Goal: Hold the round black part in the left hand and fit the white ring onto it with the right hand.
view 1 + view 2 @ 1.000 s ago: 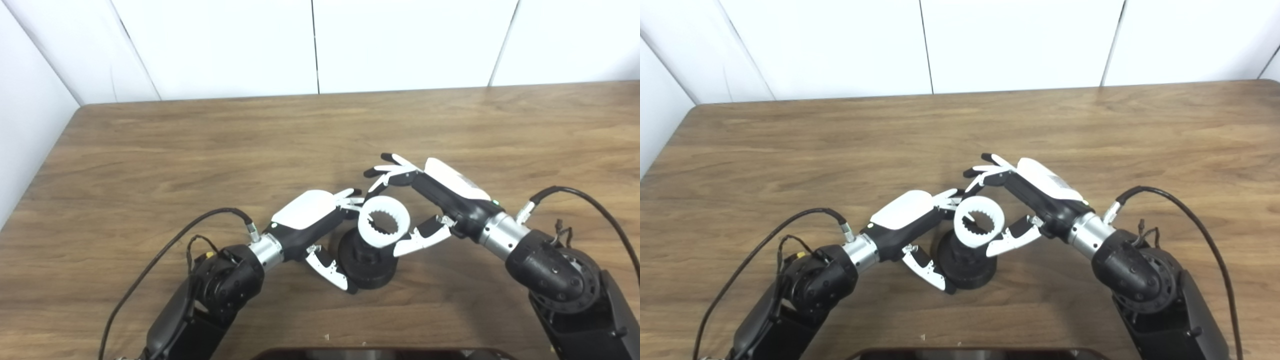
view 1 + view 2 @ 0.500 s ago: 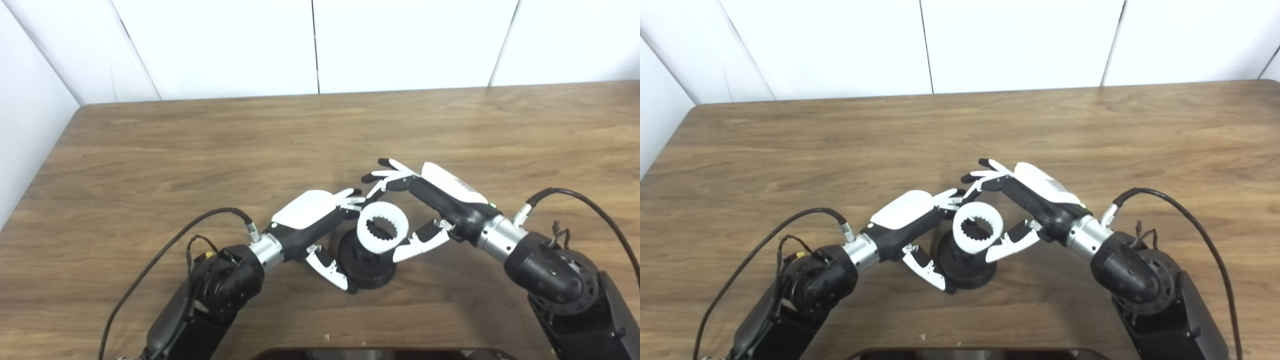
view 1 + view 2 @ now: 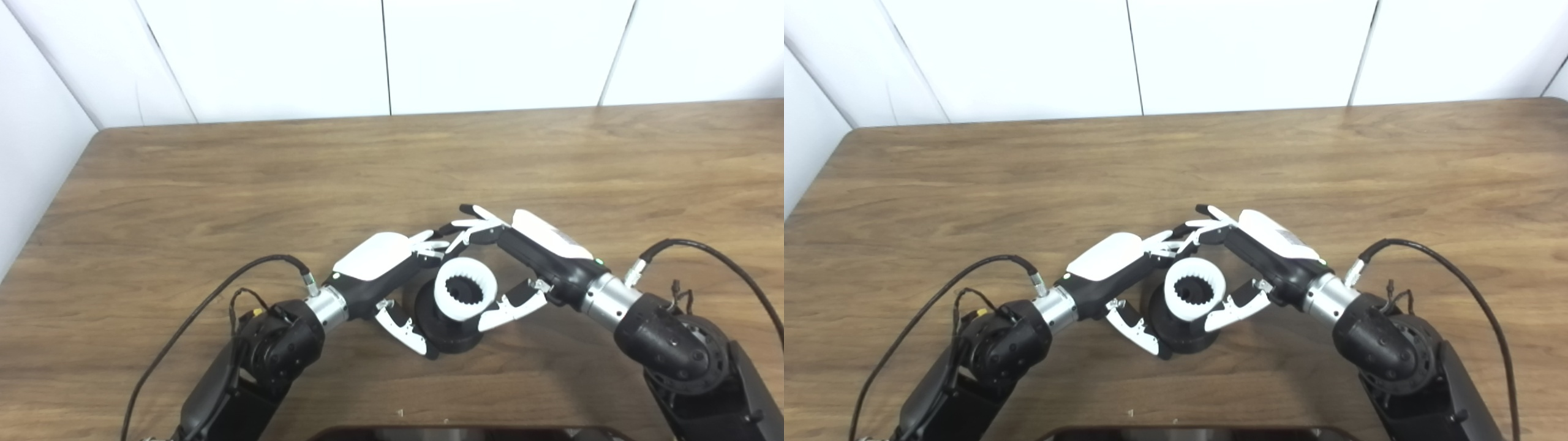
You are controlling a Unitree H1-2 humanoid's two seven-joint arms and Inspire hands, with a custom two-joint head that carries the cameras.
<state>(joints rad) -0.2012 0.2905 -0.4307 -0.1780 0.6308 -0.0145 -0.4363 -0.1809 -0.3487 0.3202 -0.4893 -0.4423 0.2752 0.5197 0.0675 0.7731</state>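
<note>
Left eye view: at the bottom edge of the frame, a dark flat object (image 3: 471, 433) is showing only as a thin strip, too cut off to identify. Just above it, both black arms are coming in from the lower corners, each trailing a black cable (image 3: 202, 309) over the wooden table (image 3: 245, 184).

In the lower centre of the frame, the round black part (image 3: 450, 327) is sitting with its wide base on the table. The left hand (image 3: 392, 278) is wrapping it from the left side of the picture, its thumb curling against the near-left edge of the base and its fingers (image 3: 429, 245) reaching round the far side, so it is closed on the part.

The white ring (image 3: 465, 296), toothed on its inside, is tilted at the top of the black part, its opening over the part's dark centre. How far down it is seated cannot be told. The right hand (image 3: 520, 263) is gripping the ring from the right: its thumb is pressing at the ring's near-right edge, and its fingers are arching over the far side, their tips crossing close to those of the left hand.

Farther up, bare table is running to the white panelled wall (image 3: 386, 55) across the top of the frame.
</note>
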